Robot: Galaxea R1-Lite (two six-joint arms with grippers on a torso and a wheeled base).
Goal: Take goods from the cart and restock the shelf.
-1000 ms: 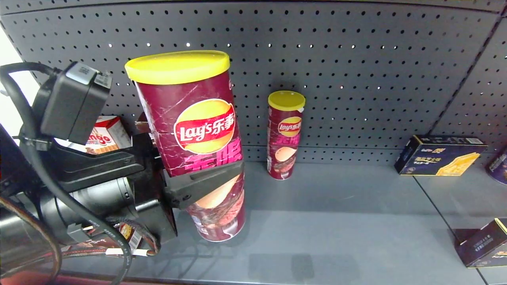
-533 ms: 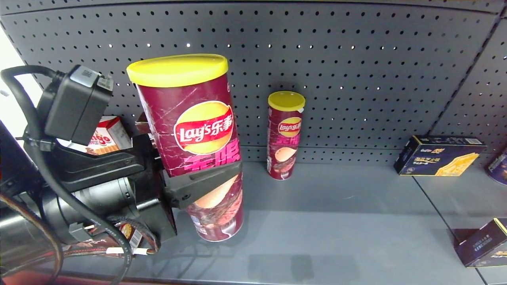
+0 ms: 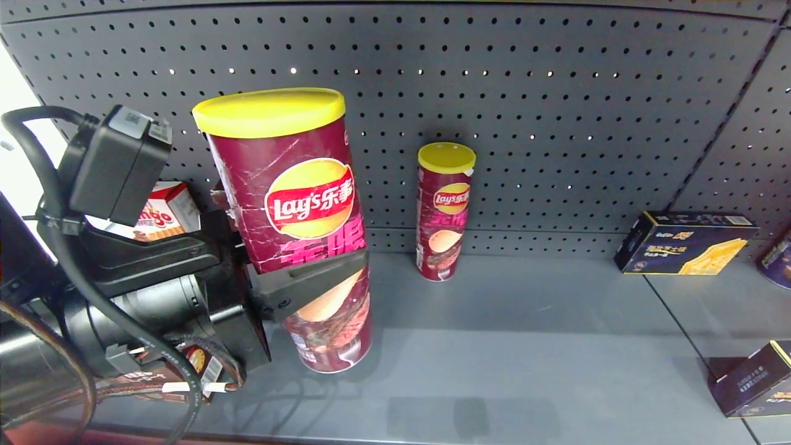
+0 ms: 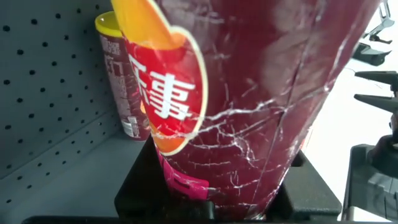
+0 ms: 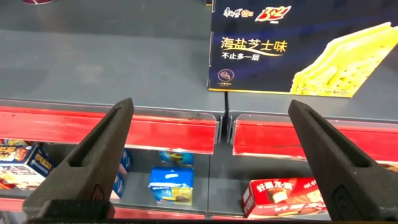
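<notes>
Chip can: left of centre in the head view, upright, base down at the shelf.
Left gripper: fingers clamped across the can's lower half.
Right gripper: fingers spread wide, empty.

Retail shop, pegboard-backed shelf, red price rails, boxed snacks on display

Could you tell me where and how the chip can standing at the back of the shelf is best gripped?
Probably grip the rear chip can around its mid-body, coming from the front and closing across its width: it stands upright by the pegboard, sides free.
</notes>
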